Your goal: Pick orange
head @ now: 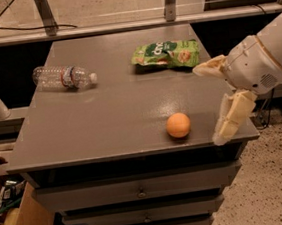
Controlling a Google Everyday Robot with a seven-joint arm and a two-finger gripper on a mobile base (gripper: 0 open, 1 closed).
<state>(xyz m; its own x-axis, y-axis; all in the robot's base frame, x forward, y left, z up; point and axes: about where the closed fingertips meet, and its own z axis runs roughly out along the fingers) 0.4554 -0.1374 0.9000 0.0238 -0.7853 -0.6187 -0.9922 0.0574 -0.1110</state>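
Orange (178, 125): small, smooth, round, evenly orange; sat on the table (106, 118) just left of the gripper, untouched.
Gripper (208, 105): at the table's right edge, fingers spread wide, empty.
Bag (166, 54): green, behind-left of the gripper.
Bottle (63, 76): clear, lying far left.

1. The small round orange fruit (178, 125) is a uniform orange.
2. The crinkled plastic snack bag (165, 54) is green with white lettering and tan patches.
3. The clear plastic bottle (63, 76) has a white cap and a dark label band.
4. The flat table top (106, 118) is plain grey.
5. The two-finger gripper (219, 96), at the table's right edge, is cream-white, with its fingers spread.
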